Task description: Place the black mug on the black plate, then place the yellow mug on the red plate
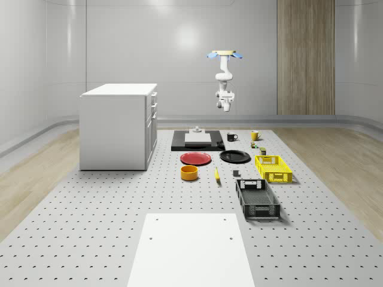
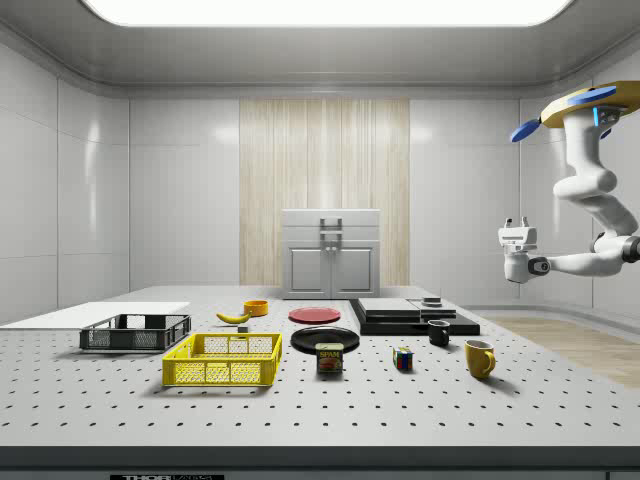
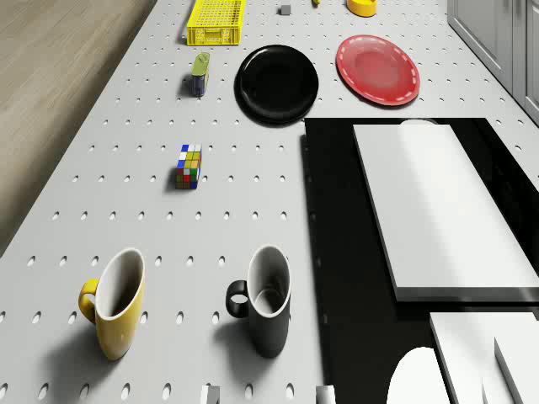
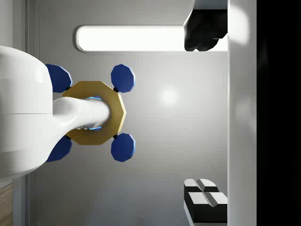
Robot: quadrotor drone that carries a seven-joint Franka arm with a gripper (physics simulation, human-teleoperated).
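The black mug (image 1: 231, 137) (image 3: 268, 307) stands upright on the table beside a black slab, and the yellow mug (image 1: 254, 136) (image 3: 116, 307) stands a little apart from it. Nearer the table's middle lie the black plate (image 1: 235, 156) (image 3: 276, 82) and the red plate (image 1: 195, 158) (image 3: 378, 69), both bare. The drone (image 1: 225, 55) (image 2: 585, 105) hovers high over the table's far end. My gripper (image 1: 225, 108) (image 2: 516, 276) (image 3: 268, 394) hangs open and holds nothing, high up and off to the side of the black mug.
A white cabinet (image 1: 119, 125) stands at the whole-scene view's left. The black slab (image 1: 197, 140) carries white blocks. A yellow basket (image 1: 273, 168), black basket (image 1: 257, 198), orange bowl (image 1: 190, 173), banana (image 1: 216, 174), Rubik's cube (image 3: 189, 167) and can (image 3: 200, 74) lie around.
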